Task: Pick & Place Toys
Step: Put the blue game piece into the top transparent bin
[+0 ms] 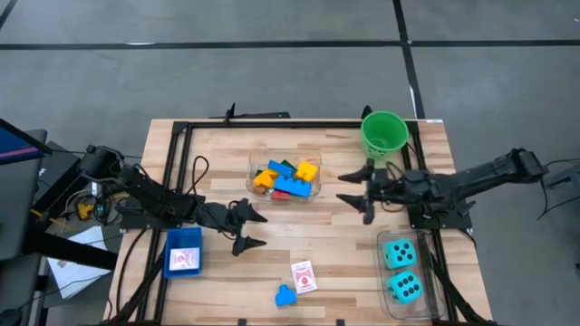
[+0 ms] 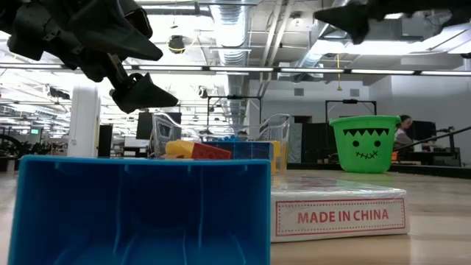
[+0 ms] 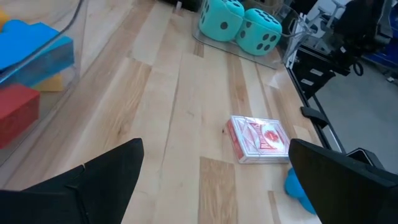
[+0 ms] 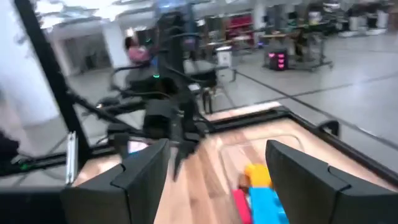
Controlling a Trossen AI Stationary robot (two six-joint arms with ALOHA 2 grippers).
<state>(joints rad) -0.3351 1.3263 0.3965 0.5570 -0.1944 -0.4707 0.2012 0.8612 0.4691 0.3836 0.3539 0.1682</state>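
Note:
Several coloured bricks (image 1: 285, 177) lie in a clear tub at the table's middle. Two teal dice (image 1: 400, 269) sit in a clear tub at the near right. A red-and-white card pack (image 1: 304, 276) lies flat on the wood near the front edge, with a small blue toy (image 1: 286, 295) beside it. My left gripper (image 1: 254, 228) hovers open to the left of the pack, which shows beyond its fingers in the left wrist view (image 3: 258, 140). My right gripper (image 1: 355, 188) hangs open above the table, right of the brick tub, with nothing between its fingers (image 4: 217, 168).
A green bucket (image 1: 384, 133) stands at the far right. A blue tray (image 1: 184, 251) with a card in it lies at the near left. A black frame (image 1: 172, 172) runs along the table's edges. Bare wood lies between the brick tub and the card pack.

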